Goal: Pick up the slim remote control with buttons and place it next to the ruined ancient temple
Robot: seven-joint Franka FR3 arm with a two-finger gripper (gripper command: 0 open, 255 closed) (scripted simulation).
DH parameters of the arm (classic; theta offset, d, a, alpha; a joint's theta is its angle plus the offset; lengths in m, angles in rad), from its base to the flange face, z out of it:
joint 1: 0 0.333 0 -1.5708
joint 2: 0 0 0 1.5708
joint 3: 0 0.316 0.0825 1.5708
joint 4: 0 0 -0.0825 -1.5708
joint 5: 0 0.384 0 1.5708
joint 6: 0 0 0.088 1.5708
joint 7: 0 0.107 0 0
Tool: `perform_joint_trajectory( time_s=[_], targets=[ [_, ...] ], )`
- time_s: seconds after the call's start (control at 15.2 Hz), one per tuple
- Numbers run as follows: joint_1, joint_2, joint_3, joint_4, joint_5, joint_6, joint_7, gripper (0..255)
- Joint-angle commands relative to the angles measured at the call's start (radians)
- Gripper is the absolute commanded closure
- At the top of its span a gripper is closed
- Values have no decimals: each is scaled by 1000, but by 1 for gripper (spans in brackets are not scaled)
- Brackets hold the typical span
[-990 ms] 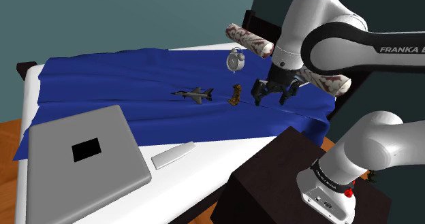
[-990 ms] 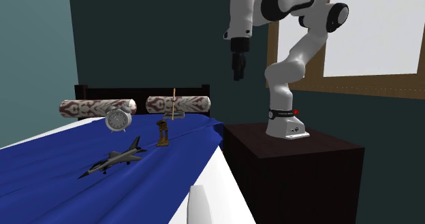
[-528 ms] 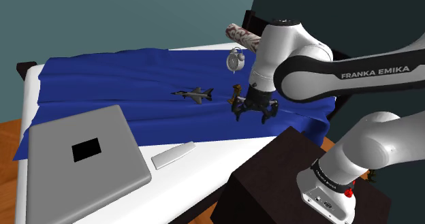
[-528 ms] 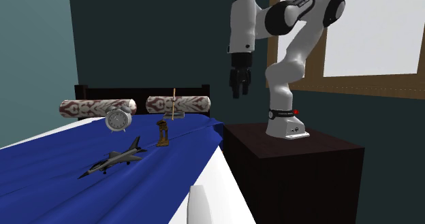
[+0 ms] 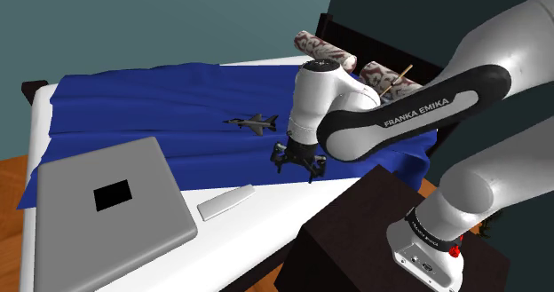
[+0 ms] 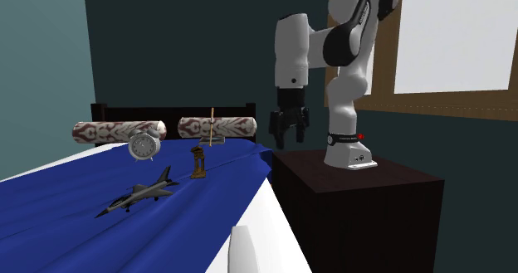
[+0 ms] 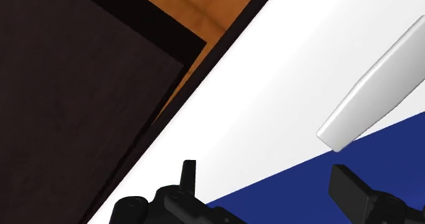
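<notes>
White lettering "FRANKA EMIKA" runs along the arm (image 5: 417, 113), on its dark forearm section.

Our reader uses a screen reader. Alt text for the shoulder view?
The arm's open gripper hovers near the edge of a blue blanket, with a white remote on the sheet beside it. A toy jet lies on the blanket.

The temple (image 6: 198, 161) is hidden behind the arm (image 5: 382, 122) in the shoulder view (the alarm clock (image 6: 144, 145) likewise).
</notes>
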Motion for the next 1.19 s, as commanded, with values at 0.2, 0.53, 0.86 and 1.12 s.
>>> perform_joint_trajectory(
  time_s=[0.2, 0.53, 0.86, 1.12],
  targets=[
    [-144, 385, 127, 109, -444, 136, 503, 0],
    [91, 659, -119, 273, -738, 157, 859, 0],
    [252, 852, -281, 454, -841, 172, 1057, 0],
    [342, 992, -372, 613, -868, 177, 1165, 0]
  ],
)
